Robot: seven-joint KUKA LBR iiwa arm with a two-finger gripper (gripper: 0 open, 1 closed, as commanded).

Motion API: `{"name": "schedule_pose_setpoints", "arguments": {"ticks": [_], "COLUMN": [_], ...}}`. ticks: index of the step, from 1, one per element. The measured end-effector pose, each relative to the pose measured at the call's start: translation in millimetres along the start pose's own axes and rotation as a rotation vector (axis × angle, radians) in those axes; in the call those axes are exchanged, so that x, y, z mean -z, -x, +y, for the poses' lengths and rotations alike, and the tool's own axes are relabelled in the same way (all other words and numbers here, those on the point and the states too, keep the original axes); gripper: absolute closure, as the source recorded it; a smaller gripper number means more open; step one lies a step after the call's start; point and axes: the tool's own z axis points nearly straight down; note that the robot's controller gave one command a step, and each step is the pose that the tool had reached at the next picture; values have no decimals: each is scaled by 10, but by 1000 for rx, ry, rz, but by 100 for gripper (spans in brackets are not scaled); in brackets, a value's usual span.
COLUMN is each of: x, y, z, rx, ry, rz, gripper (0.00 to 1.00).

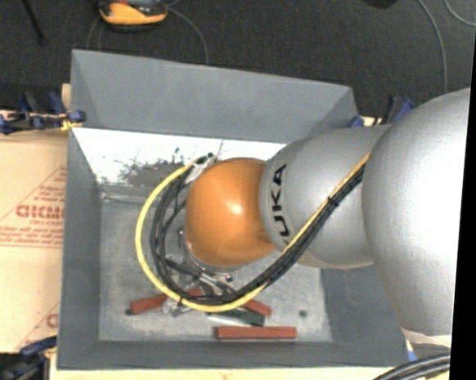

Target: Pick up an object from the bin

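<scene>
My gripper (199, 272) is low in the bin's front half, and little more than a bit of its metal body shows beneath the wrist. Just in front of it lie a short red-brown piece (148, 304) to the left, a pale slim thing (216, 315) in the middle and a dark green piece (253, 317) to the right. A long red-brown bar (256, 332) lies flat nearer the front wall. A small reddish bit (217, 284) sits right at the gripper's lower edge; whether it is held I cannot tell.
The arm reaches in from the right, and its orange cover and looped yellow and black cables hang over the middle of the bin. Dark specks mark the floor near the back left wall.
</scene>
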Motion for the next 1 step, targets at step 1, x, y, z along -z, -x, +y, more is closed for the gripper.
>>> {"name": "schedule_pose_setpoints", "arguments": {"ticks": [1], "x": [1203], "y": [209], "z": [-13], "rx": [14], "ry": [1], "rz": [-5], "gripper": [100]}}
